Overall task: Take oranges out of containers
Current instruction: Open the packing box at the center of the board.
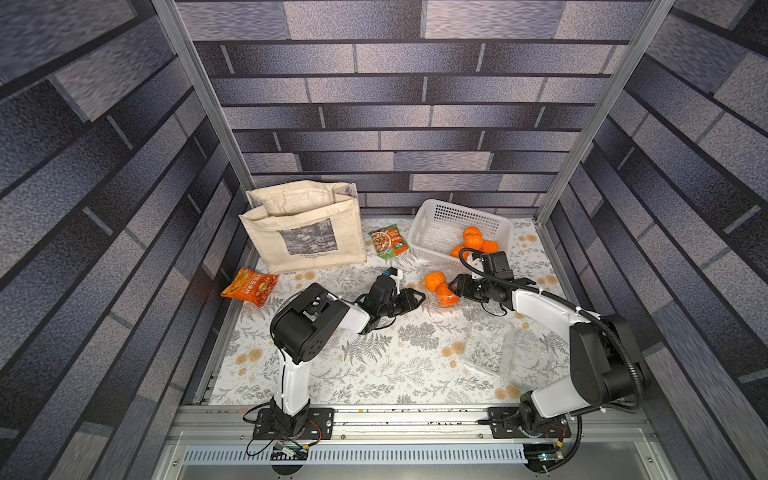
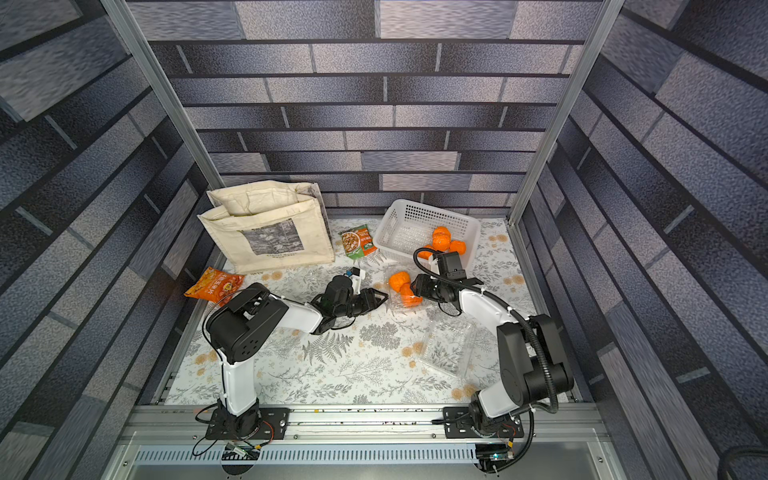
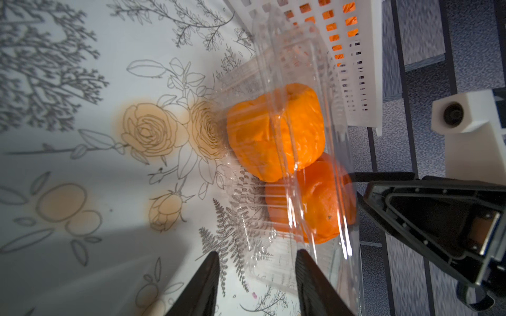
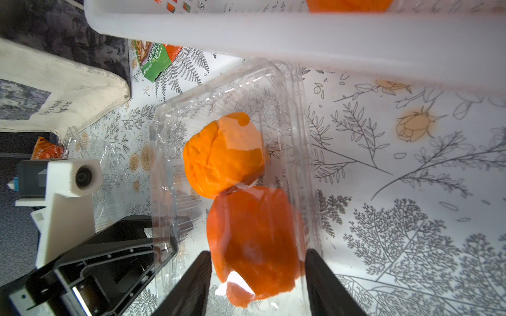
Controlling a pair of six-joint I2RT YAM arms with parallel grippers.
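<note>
**Grippers at the filled container**

Inspection of both top views finds one clear container just in front of the white basket, with the two arms meeting over it from either side.

- Right gripper: jaws open at the container by the near orange, not closed on it. This fruit lies inside the container, touching the far orange beside it.
- Left gripper: jaws stand apart, and the container's clear edge shows in the gap. They straddle the container's near edge without pinching it. In the right wrist view, one of its fingers lies against the container wall.
- Basket oranges: four fruits sit in the basket's corner nearest the right arm, partly hidden by its cable.
- Empty container: lies open on the cloth close to the right arm, well apart from the grippers.
- Other items: tote bag at the back, green packet beside the basket, orange packet near the left edge.
</note>
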